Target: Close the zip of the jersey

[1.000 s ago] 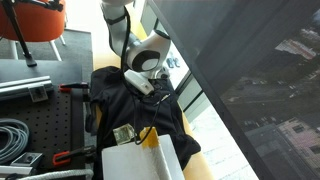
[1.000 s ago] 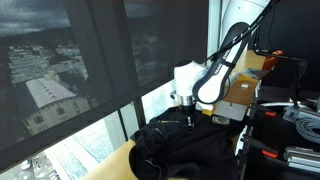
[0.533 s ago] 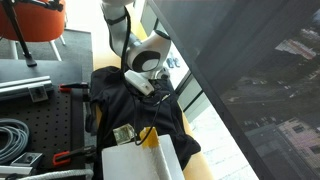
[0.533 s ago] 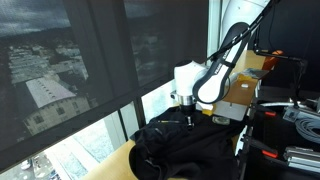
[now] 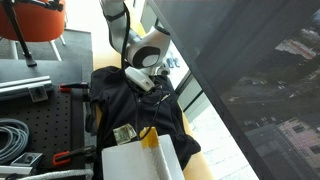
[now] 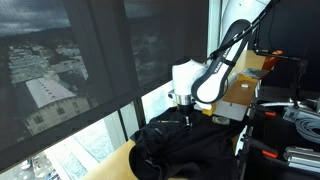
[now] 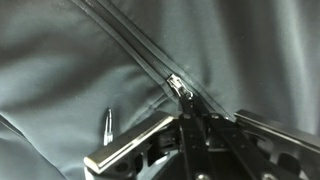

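Jersey: a black jersey (image 5: 125, 108) is lying crumpled on the yellow table (image 5: 192, 150) beside the window (image 5: 250, 60). It is showing as a dark heap in both exterior views (image 6: 195, 150).
Zip: in the wrist view the zip (image 7: 125, 35) is running as a dark line from the top edge down to the right, across smooth grey-black cloth.
Slider: the metal slider (image 7: 175, 84) is sitting about halfway along that line, just above the fingertips. I cannot tell which stretch of the zip is already joined.
Gripper: the gripper (image 7: 187, 112) is pointing down into the jersey, its jaws drawn almost together and pinching at the slider's lower end. From the exterior views (image 5: 152, 88) (image 6: 186, 120) the gap is too small to judge.
Arm: the white arm (image 5: 125, 30) is bending over the jersey from the far side of the table, and the wrist is hanging right above the cloth (image 6: 215, 70).
Loose tab: a small silver tab (image 7: 108, 126) is lying on the cloth to the left of the fingers, apart from them.
Around: an orange chair (image 5: 30, 20) is standing behind the bench, and grey cables (image 5: 12, 135) are lying coiled well apart from the jersey.
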`<act>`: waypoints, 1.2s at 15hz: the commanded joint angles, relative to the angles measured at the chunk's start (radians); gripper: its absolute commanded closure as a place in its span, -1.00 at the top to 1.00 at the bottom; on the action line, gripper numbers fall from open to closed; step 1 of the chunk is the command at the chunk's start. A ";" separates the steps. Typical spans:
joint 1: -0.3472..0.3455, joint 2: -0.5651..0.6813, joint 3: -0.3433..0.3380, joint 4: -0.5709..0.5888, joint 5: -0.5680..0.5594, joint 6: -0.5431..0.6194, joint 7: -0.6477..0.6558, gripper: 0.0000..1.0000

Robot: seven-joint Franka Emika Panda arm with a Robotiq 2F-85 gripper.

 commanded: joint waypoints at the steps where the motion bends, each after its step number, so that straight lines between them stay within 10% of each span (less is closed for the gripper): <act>1: 0.025 -0.015 -0.005 -0.003 -0.037 -0.033 0.019 -0.96; 18: 0.148 0.045 0.043 0.267 -0.075 -0.462 0.055 -0.96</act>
